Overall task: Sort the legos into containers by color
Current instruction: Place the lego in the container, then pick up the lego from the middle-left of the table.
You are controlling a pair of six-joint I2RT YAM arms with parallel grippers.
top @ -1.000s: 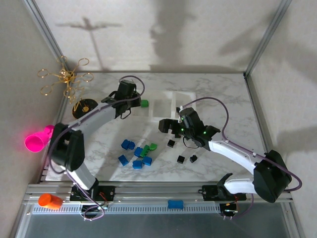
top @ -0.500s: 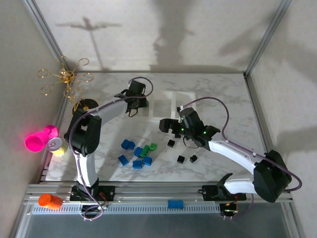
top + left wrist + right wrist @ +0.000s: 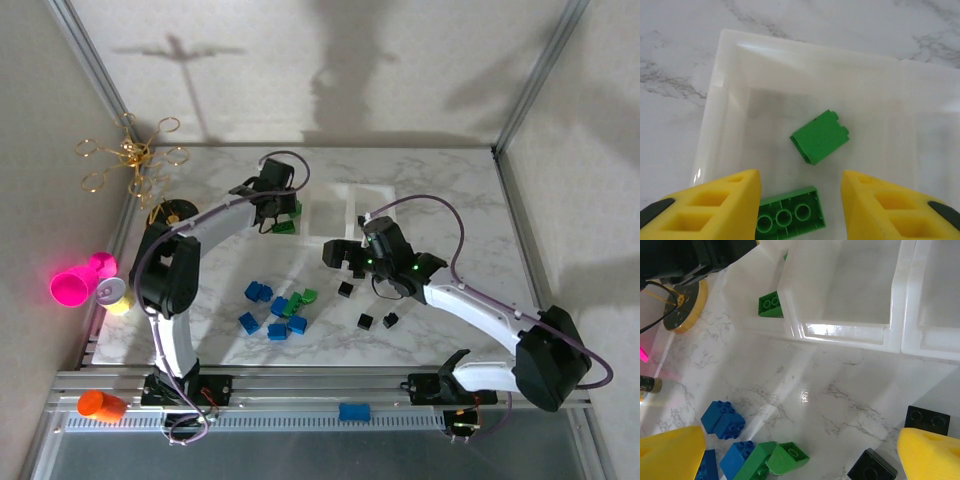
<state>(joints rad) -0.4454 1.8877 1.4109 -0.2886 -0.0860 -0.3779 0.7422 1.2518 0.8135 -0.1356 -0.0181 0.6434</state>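
Below left jaws, 2 green legos (image 3: 820, 137)

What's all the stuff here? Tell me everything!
trays: three, translucent white, joined row at back
green legos: four, green, two in left tray, two on table
blue legos: about five, blue, table near left
black legos: at least three, black, table middle
cup: one, pink, left edge
cylinder: one, orange, near-left rail
flat block: one, blue, front rail
dish: one, black-and-gold, back left
wire ornament: one, gold, back-left corner
left gripper: one, yellow, open above left tray
right gripper: one, yellow, open over table
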